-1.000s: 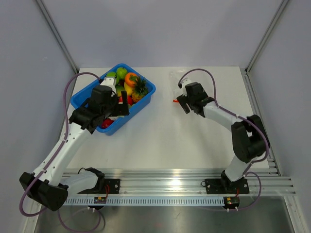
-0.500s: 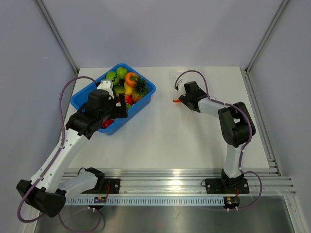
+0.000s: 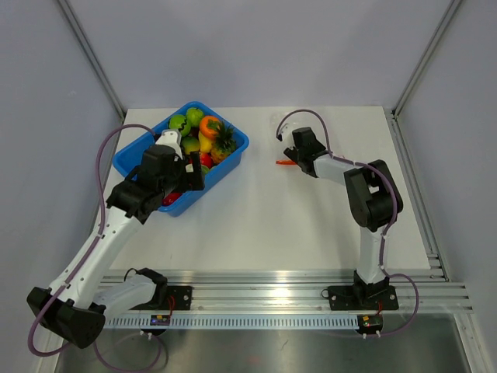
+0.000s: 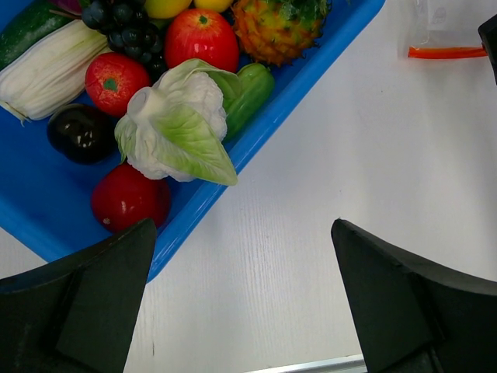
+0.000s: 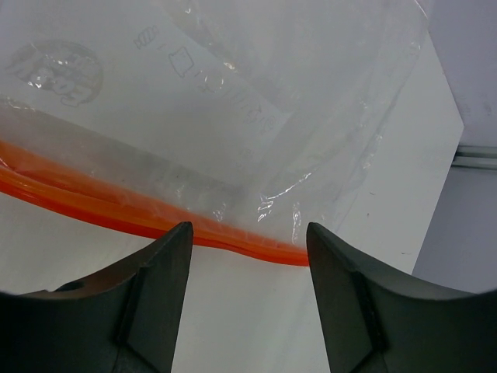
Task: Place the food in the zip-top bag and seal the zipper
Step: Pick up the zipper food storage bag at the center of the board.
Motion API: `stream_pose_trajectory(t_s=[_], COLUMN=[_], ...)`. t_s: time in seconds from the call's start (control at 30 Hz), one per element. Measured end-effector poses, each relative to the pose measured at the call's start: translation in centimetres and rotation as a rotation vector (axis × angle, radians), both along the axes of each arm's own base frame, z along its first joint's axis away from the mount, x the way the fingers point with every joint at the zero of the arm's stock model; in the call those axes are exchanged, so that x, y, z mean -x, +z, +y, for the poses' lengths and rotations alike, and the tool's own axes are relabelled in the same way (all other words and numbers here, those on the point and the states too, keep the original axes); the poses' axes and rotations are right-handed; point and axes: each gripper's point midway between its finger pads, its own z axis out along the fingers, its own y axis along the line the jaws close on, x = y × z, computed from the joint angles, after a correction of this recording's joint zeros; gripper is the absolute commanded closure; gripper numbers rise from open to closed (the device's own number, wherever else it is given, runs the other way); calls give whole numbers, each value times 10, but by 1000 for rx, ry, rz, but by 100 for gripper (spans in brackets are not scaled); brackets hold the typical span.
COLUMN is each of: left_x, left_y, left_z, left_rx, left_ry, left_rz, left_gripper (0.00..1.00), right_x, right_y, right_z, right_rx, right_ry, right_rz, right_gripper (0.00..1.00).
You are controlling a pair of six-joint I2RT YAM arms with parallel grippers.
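Table (image 3: 256,225), blue bin (image 3: 132,158) near the far-left corner heaped with toy fruits and vegetables (image 3: 203,136), zip-top bag (image 5: 256,93) flat near the far edge, left gripper (image 4: 241,233) wide open over the bin's near rim, right gripper (image 5: 248,229) part-open, straddling the orange zipper (image 5: 116,210)
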Motion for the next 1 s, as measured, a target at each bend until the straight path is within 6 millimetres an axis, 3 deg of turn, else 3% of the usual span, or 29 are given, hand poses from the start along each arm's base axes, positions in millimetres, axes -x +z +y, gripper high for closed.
stream_pose_trajectory(t_s=[0.23,0.6,1.0], left_x=[1,4,7], left_y=[1,3,0], left_z=[1,-1,-1], left_rx=[3,12,9], left_ry=[0,-11,-16], left_rz=[-6,-6,9], left_gripper=[1,1,1], right_x=[-1,25,13], right_y=[-3,-13,-7], right_z=[1,3,5], right_rx=[-15,-63,-60], right_ry=[-2,46,49], right_rz=[-21,0,-47], right_gripper=[26,23,31])
